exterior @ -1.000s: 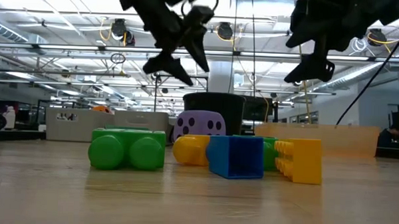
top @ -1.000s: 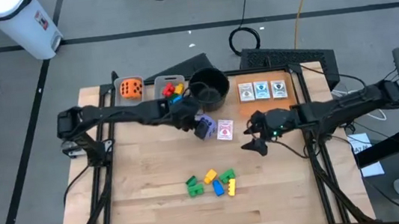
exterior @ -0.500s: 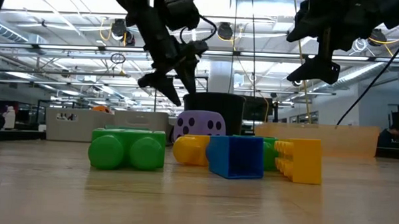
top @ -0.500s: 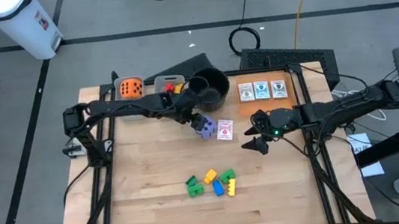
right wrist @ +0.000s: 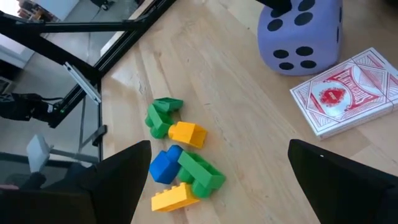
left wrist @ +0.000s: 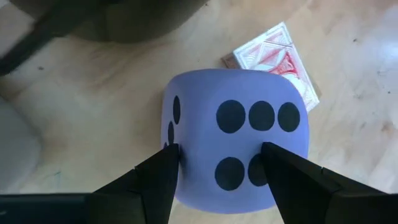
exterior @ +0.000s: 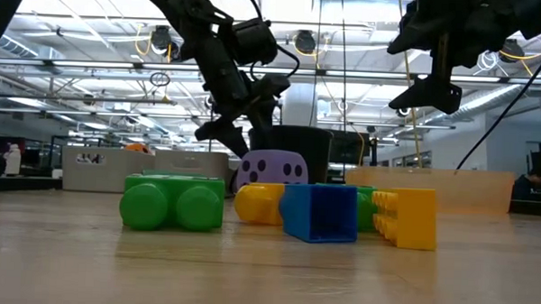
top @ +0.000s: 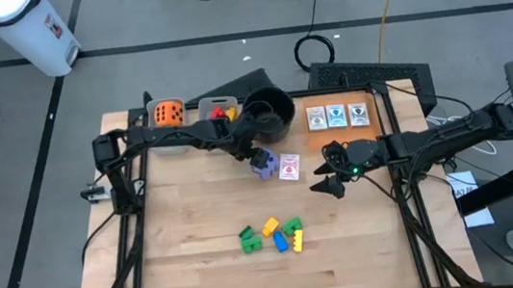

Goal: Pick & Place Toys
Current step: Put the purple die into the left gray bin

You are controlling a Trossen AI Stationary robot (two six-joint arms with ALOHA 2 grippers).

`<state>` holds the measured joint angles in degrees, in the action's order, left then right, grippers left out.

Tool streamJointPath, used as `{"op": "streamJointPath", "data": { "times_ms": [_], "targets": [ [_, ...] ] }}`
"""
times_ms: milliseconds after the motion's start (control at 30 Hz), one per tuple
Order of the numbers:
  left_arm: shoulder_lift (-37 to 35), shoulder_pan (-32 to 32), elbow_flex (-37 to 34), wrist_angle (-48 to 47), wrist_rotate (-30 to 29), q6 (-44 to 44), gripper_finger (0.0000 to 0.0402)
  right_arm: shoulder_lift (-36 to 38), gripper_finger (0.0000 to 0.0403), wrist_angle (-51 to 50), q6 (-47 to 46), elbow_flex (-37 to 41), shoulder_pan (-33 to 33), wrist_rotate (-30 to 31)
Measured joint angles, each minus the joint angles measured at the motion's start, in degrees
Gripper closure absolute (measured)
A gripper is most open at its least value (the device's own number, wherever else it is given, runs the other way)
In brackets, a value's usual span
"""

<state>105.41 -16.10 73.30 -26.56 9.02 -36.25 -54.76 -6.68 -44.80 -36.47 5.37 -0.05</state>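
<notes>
A purple die (top: 262,165) with black dots rests on the wooden table (top: 203,266), also seen in the left wrist view as the die (left wrist: 236,134). My left gripper (top: 250,154) hangs open close above it, one finger over each side (left wrist: 219,152). The low view shows the left gripper (exterior: 240,133) a little above the die's top (exterior: 270,156). My right gripper (top: 327,186) waits open in the air to the right. Near the front, green, yellow and blue blocks (top: 272,236) lie in a cluster. A red-backed card (top: 289,167) lies flat beside the die.
Behind the die stands a round black pot (top: 269,110). Left of it are a grey bin with blocks (top: 219,112) and another holding an orange die (top: 169,113). Three cards (top: 336,116) lie in a row at the back right. Black frame rails (top: 131,236) run along the table's sides.
My left gripper has come down and a little toward the table's back, onto the place above the purple die, keeping the same gap between its fingers. The die has stayed where it was.
</notes>
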Motion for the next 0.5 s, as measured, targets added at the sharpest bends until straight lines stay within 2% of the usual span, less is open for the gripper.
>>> {"op": "streamJointPath", "data": {
  "times_ms": [133, 233, 500],
  "targets": [
    [0.07, -0.04, -0.01, 0.1, 3.37, 1.38, 0.0168, 0.0, 0.0028, 0.02, -0.56, 0.0, 0.0, 0.0],
    [0.11, -0.07, -0.02, -0.6, 5.83, 1.49, 0.0185, 0.0, 0.0028, 0.02, -0.55, 0.0, 0.0, 0.0],
    [0.07, 1.31, -0.02, -1.1, 6.27, 0.81, 0.0305, 0.0, 0.0028, 0.02, -0.44, -0.02, 0.0, 0.0]
  ]
}}
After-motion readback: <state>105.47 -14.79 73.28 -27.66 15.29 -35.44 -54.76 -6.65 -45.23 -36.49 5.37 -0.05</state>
